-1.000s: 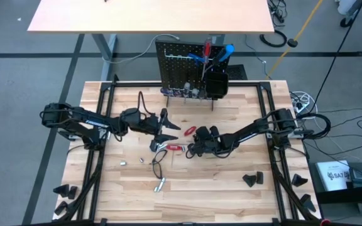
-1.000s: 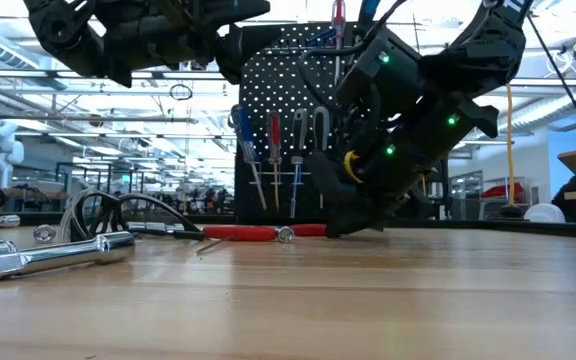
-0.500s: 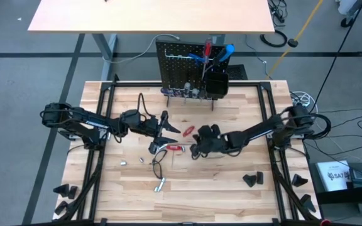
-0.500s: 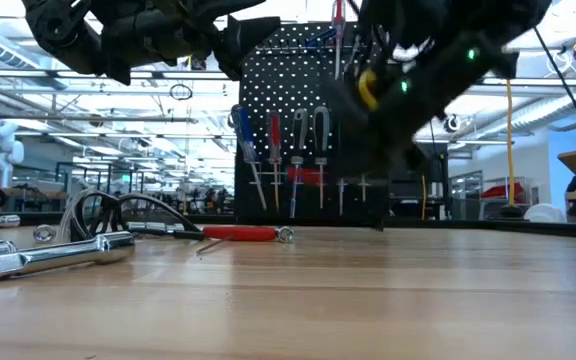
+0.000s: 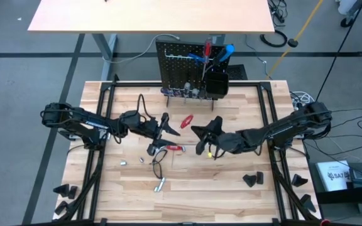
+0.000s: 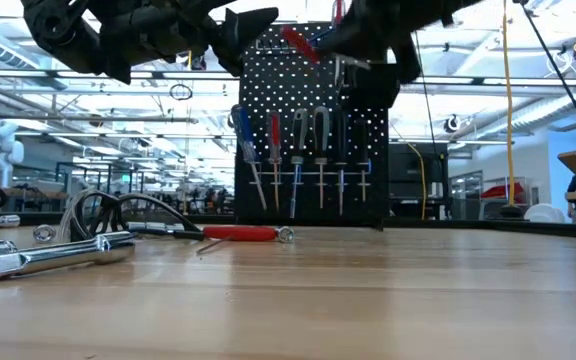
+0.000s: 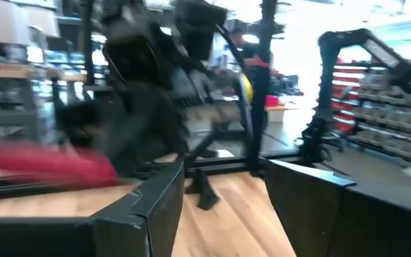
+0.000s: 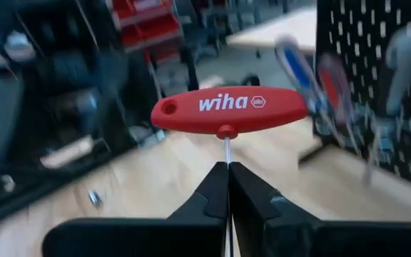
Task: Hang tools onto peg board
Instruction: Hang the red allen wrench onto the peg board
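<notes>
Red T-handle key pinched by right gripper, mid-table.

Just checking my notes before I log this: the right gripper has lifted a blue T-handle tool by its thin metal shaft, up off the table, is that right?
Not quite: the T-handle tool is red, not blue. The right wrist view shows it, with the right gripper shut on the thin metal shaft just below the handle. The rest holds: in the high view the tool is up off the table.

Red T-handle key, white lettering; black perforated peg board; pale wood table.
</notes>
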`<control>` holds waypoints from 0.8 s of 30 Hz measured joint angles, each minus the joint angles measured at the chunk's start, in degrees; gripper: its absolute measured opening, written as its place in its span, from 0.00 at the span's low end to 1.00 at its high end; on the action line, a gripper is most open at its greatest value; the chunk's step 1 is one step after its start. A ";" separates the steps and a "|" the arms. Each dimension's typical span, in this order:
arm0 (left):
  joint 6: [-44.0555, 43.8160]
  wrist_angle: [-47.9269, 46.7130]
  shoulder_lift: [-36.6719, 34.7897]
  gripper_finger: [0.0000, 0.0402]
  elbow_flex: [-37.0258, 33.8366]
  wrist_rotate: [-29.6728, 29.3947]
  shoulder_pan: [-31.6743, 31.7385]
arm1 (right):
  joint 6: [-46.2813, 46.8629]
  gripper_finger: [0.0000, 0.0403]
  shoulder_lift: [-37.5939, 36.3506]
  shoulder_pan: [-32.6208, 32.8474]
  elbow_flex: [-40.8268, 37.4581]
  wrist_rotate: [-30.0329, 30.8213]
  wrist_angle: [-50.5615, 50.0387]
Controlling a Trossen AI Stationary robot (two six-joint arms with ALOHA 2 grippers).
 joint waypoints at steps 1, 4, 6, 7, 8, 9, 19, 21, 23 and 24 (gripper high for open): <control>0.01 -0.05 0.00 0.50 0.00 0.62 -0.11 | -1.65 0.00 -0.30 0.10 0.00 0.04 1.86; -0.28 0.04 0.00 0.50 0.00 1.78 -0.12 | -5.94 0.00 -0.68 0.35 0.02 -0.19 6.93; -0.28 0.04 0.00 0.50 0.00 1.78 -0.12 | -8.05 0.00 -0.62 0.30 0.00 -1.81 9.92; -0.28 0.06 0.00 0.50 0.00 1.74 -0.12 | -8.75 0.00 -0.62 0.27 0.00 -2.52 11.53; -0.21 0.15 0.00 0.50 0.00 1.37 -0.12 | -9.26 0.00 -0.62 0.25 0.01 -2.75 13.07; -0.13 0.21 0.00 0.50 0.00 0.50 -0.12 | -9.74 0.00 -0.62 0.25 0.02 -2.76 14.25; -0.98 6.70 1.90 0.50 0.07 -9.12 -1.47 | -12.98 0.00 1.09 0.08 0.04 -7.34 28.02; -2.09 11.27 3.60 0.50 0.09 -9.16 -2.02 | -13.78 0.00 2.17 0.03 0.04 -8.50 30.74; -3.83 15.11 5.48 0.50 0.20 -10.10 -2.26 | -14.14 0.00 3.33 0.03 0.04 -8.89 33.17; -4.74 16.05 6.46 0.50 0.51 -10.59 -2.34 | -14.40 0.00 3.88 0.03 0.04 -8.94 34.22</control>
